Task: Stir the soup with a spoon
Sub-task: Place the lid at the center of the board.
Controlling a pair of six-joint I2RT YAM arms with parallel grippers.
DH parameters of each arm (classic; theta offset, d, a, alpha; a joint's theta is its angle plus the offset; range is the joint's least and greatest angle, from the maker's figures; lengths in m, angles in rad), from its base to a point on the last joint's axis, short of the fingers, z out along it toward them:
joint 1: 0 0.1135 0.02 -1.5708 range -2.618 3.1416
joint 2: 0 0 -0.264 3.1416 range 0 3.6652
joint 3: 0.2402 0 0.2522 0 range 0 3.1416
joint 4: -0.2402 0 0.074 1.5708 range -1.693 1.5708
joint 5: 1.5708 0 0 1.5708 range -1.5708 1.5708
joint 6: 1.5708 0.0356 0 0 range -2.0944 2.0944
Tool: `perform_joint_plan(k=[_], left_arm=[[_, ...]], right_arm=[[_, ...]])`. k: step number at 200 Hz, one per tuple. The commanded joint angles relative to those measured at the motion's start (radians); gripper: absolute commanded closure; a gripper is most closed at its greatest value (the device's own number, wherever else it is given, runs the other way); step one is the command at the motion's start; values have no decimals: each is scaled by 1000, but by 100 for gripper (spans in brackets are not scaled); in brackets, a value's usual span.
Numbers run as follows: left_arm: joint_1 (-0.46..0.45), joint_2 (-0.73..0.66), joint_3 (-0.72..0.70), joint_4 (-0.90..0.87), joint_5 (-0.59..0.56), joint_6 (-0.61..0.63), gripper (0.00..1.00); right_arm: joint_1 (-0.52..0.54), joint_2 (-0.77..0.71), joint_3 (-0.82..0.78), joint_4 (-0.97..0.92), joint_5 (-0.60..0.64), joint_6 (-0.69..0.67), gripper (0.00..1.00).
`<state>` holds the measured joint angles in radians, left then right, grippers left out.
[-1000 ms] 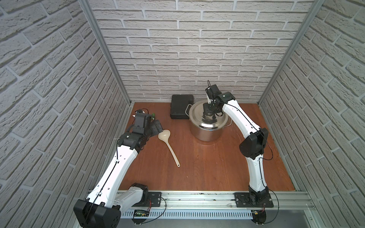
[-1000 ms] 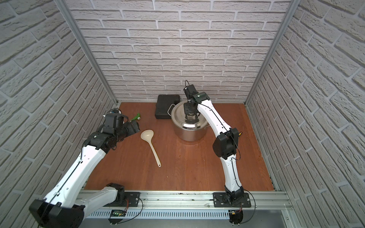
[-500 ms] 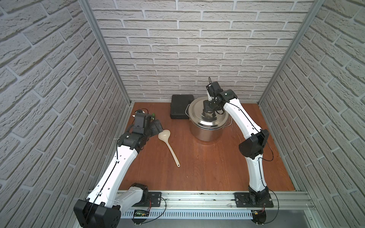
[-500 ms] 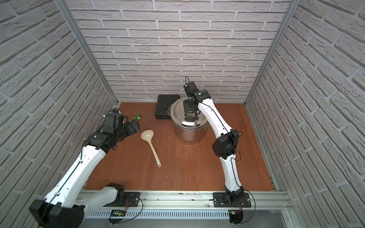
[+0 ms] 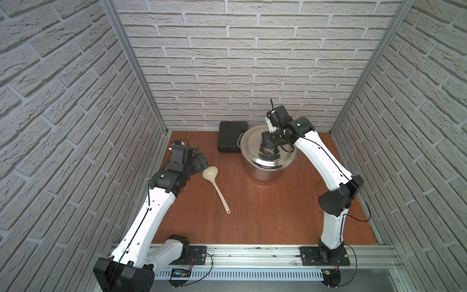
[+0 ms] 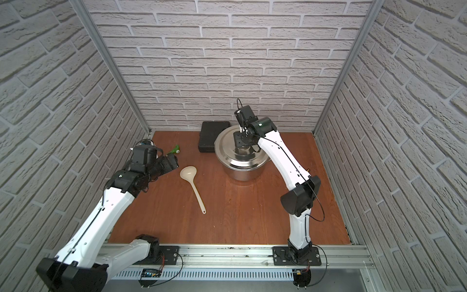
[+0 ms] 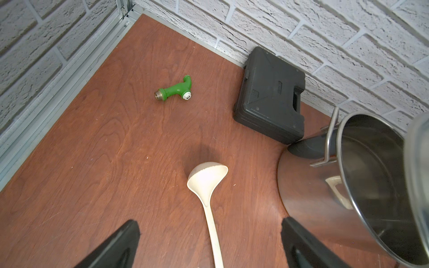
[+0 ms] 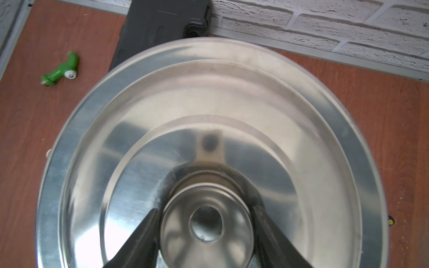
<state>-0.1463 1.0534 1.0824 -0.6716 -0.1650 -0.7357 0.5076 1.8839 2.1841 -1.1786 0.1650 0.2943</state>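
The right gripper [image 5: 269, 148] has lifted the lid [image 8: 209, 92] higher, tilted above the pot [image 5: 262, 174], jaws clamped on its knob [image 8: 206, 222]. The pot stands at the back of the table [image 5: 265, 215]. The ladle [image 5: 216, 188] lies flat left of it; the left gripper [image 7: 210, 229] hovers beside its bowl, jaws spread wide

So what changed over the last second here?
The right gripper, shut on the lid by its knob, lifted the lid up off the pot. The open left gripper, the ladle, the green fitting and the black case stayed put.
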Motion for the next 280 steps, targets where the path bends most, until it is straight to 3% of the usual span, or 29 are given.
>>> perform_joint_plan(k=[1,71,119,157,196,280], left_arm=[[10,-15,10,51,-10,-1,2],[17,-57,-3,101,-17,-31,2],[19,-91,-34,101,6,-50,2],[17,-98,-44,71,44,-72,2],[17,-130,-75,51,72,-95,1],[14,-233,-207,16,105,-175,2]], right_arm=[[65,-157,-92,67,15,-2,97],[343,-524,-657,251,-40,53,98],[463,-632,-978,374,-4,158,97],[475,-608,-1173,543,51,186,97],[476,-509,-1247,685,123,160,97],[476,-365,-1356,893,82,172,97]])
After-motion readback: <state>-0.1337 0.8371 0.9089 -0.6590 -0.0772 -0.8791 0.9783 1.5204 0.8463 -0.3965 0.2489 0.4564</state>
